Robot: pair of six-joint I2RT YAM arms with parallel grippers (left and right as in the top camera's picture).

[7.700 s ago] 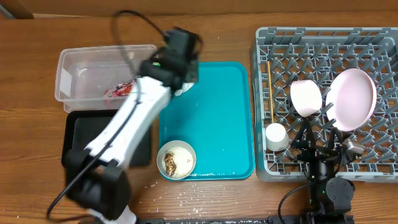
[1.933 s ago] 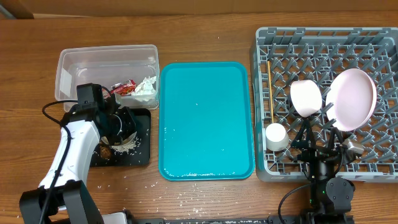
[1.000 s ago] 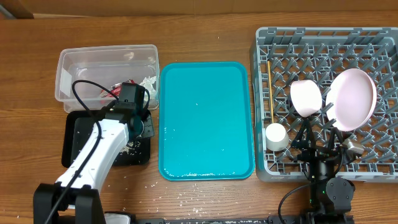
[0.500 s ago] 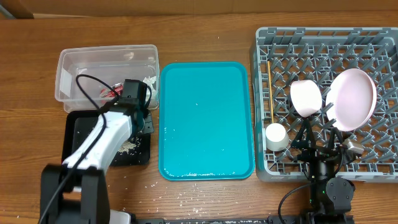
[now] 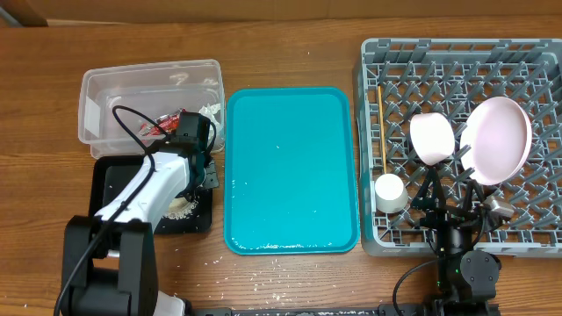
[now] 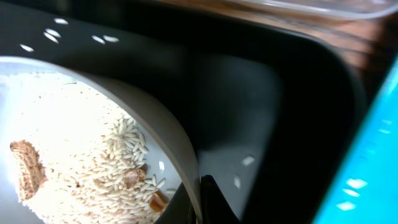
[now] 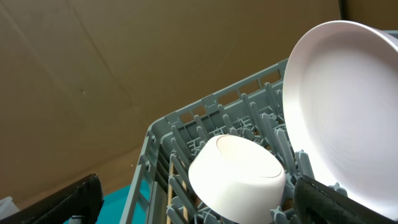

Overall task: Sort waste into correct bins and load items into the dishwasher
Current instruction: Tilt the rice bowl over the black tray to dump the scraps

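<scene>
My left gripper (image 5: 198, 172) hangs low over the shallow black tray (image 5: 110, 197). In the left wrist view it (image 6: 200, 200) is shut on the rim of the whitish bowl (image 6: 169, 127), one finger inside and one outside. The bowl is tipped and holds rice crumbs (image 6: 81, 143) with a few brown bits. The clear tub (image 5: 105, 96) holds the red wrapper (image 5: 167, 125) and white tissue (image 5: 207, 112). The grey rack (image 5: 457, 61) carries the pink bowl (image 5: 432, 136), pale plate (image 5: 496, 139), white cup (image 5: 389, 191) and chopsticks (image 5: 382, 127). My right gripper (image 5: 450, 218) rests open at the rack's front edge.
The teal tray (image 5: 290, 167) lies between the bins and the rack with only a few specks on it. Loose crumbs (image 5: 255, 276) dot the wooden table near the front edge. A whitish rice patch (image 5: 180, 207) lies on the black tray.
The whitish bowl has left the teal tray and is now over the black tray in my left gripper. The left wrist has moved down and toward the front edge. The right arm has not moved.
</scene>
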